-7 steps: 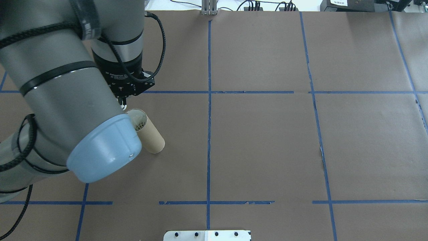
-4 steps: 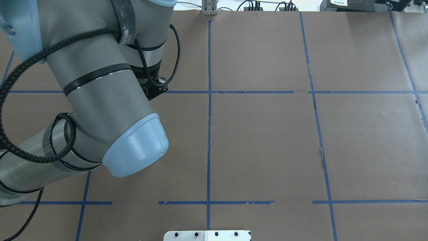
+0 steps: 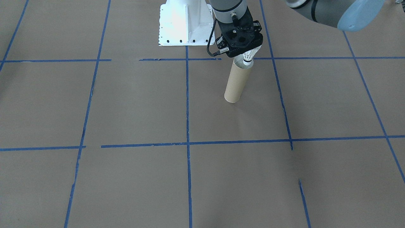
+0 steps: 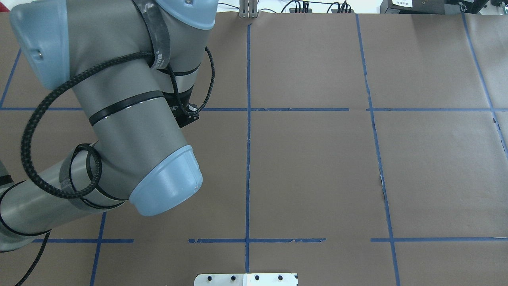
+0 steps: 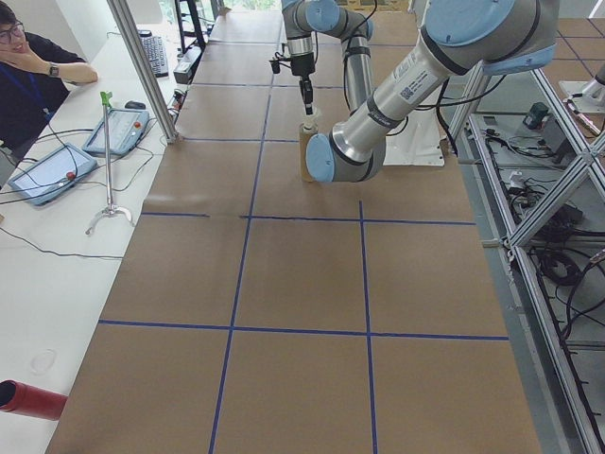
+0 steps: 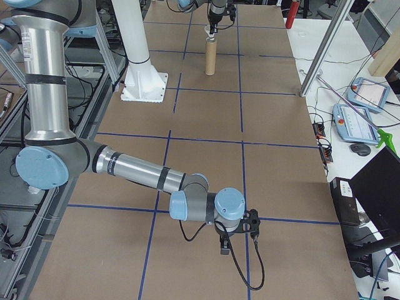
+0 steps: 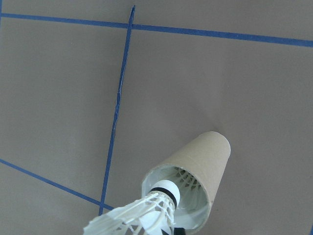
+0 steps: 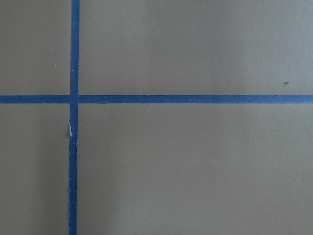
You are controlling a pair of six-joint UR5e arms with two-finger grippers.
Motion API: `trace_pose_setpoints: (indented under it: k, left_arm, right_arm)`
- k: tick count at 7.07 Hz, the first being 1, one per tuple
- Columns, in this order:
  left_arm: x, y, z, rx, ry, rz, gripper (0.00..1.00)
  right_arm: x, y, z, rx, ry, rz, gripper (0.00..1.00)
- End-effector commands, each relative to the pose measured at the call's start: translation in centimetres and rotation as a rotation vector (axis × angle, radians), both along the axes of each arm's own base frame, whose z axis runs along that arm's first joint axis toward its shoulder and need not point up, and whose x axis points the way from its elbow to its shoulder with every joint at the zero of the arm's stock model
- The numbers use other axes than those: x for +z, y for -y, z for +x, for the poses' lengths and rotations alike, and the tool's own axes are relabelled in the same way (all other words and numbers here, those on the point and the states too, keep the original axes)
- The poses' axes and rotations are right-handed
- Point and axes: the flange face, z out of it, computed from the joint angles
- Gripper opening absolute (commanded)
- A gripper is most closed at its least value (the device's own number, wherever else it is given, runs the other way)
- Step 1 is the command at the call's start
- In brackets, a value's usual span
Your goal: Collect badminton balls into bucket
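Left elbow (image 4: 166, 190) now farther right, tube wholly hidden overhead.

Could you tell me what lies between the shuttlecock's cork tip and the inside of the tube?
Another shuttlecock's feathered skirt: in the left wrist view, the shuttlecock in the left hand points its cork at the tube, with that skirt ahead inside.

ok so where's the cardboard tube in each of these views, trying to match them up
Front-facing: cardboard tube upright, upper centre, under the left gripper.
Overhead: hidden behind the left arm.
Exterior left: top centre, far down the table.
Exterior right: top centre, far end.
Left wrist: lower centre, open mouth towards the camera.
Right wrist: not in view.
Shared landmark: the shuttlecock at the tube's mouth.
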Motion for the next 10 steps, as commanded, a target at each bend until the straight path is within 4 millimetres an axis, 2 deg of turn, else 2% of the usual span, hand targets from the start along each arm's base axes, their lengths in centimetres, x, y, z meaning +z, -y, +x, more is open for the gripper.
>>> trace_pose_setpoints:
  k: [1, 2, 4, 5, 7, 8, 9, 10]
  left_arm:
    - [0.4, 0.3, 0.3, 0.0, -0.023, 0.018, 0.59]
    - [1.6, 0.5, 0.3, -0.003, -0.052, 0.039, 1.0]
    - [2.4, 0.2, -0.9, -0.01, -0.144, 0.112, 1.0]
    - [2.3, 0.9, -2.8, -0.037, -0.198, 0.154, 1.0]
    - [1.2, 3.6, -6.9, -0.054, -0.284, 0.243, 1.0]
    - [2.4, 6.1, -10.8, -0.044, -0.335, 0.287, 1.0]
    - [5.3, 8.3, -14.5, -0.01, -0.358, 0.358, 1.0]
    - [10.1, 10.0, -18.4, 0.064, -0.37, 0.415, 1.0]
  right_arm:
    - [0.0, 0.0, 0.0, 0.0, 0.0, 0.0, 1.0]
    - [0.0, 0.0, 0.0, 0.0, 0.0, 0.0, 1.0]
    - [0.0, 0.0, 0.0, 0.0, 0.0, 0.0, 1.0]
    - [0.0, 0.0, 0.0, 0.0, 0.0, 0.0, 1.0]
    - [0.0, 0.0, 0.0, 0.0, 0.0, 0.0, 1.0]
    - [0.0, 0.0, 0.0, 0.0, 0.0, 0.0, 1.0]
    - [0.0, 0.0, 0.0, 0.0, 0.0, 0.0, 1.0]
    - [0.0, 0.0, 0.0, 0.0, 0.0, 0.0, 1.0]
